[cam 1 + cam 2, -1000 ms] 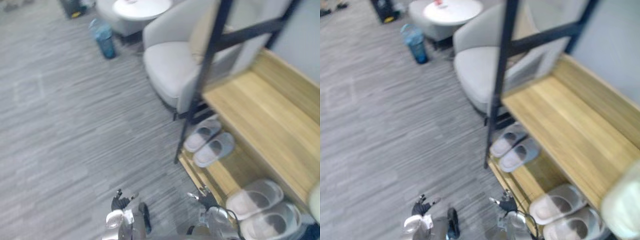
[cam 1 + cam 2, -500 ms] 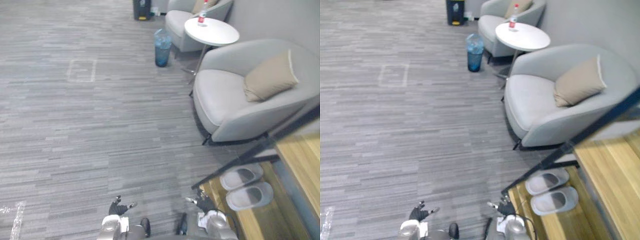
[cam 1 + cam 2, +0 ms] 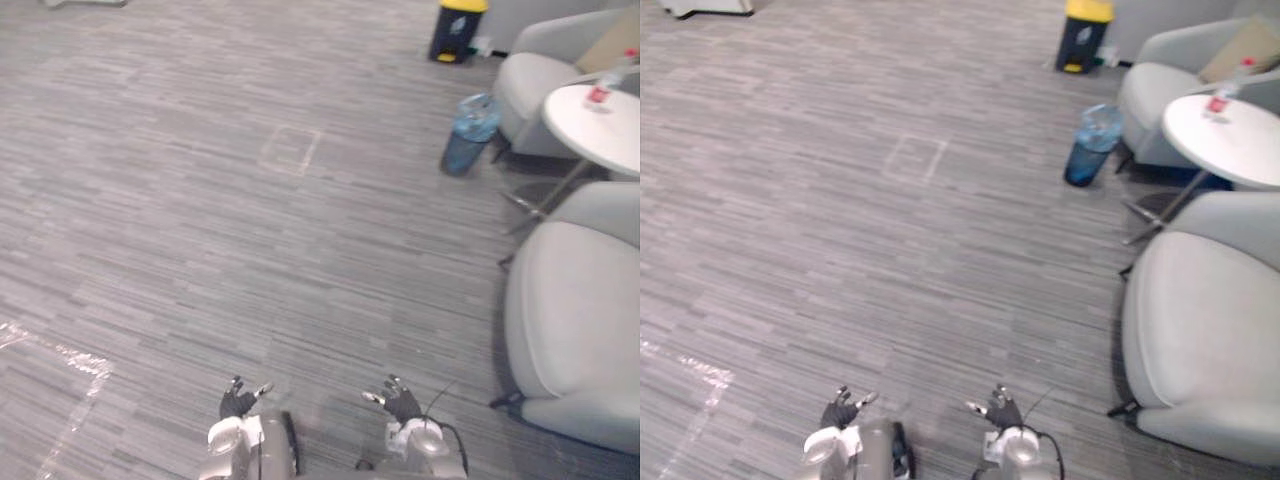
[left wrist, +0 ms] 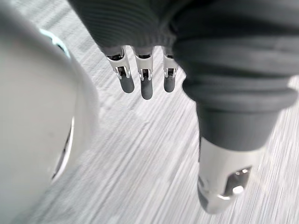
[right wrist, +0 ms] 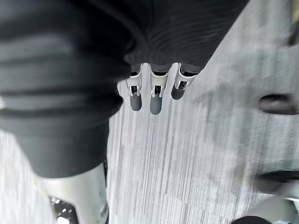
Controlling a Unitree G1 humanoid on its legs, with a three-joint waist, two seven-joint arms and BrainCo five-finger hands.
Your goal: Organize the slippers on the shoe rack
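Carpet (image 3: 250, 230) stretches open ahead and left; grey armchair (image 3: 575, 320) and round white table (image 3: 612, 140) border its right edge. Nearest, left hand (image 3: 238, 402) and right hand (image 3: 401, 404) hang, fingers relaxed, apart.

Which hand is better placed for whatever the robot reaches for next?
Right, but only marginally. Both the left hand and the right hand hang open and empty, the right higher than the left, over the grey carpet. The right is on the side of the armchair; that and height aside, they are equally placed.
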